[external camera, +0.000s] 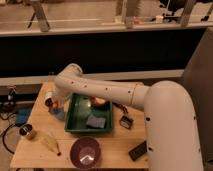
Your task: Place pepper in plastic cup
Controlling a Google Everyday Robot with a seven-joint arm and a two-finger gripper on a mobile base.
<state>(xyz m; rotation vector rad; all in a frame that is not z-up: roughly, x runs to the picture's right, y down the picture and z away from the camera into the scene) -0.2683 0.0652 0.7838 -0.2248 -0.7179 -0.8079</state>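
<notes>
My gripper (54,102) hangs from the white arm, low over the left part of the wooden table, just left of the green tray (80,130). The light-blue plastic cup (57,114) stands right under it. A small orange-red patch (60,104) at the gripper's end, just above the cup, looks like the pepper, mostly hidden by the gripper. Another orange thing (98,101) lies in the tray's far end.
A blue sponge (96,121) lies in the tray. A purple bowl (85,151) sits at the front. A pale yellow thing with a red tip (51,145) and a small dark jar (26,131) are front left. Two dark objects (125,121) (137,150) lie to the right.
</notes>
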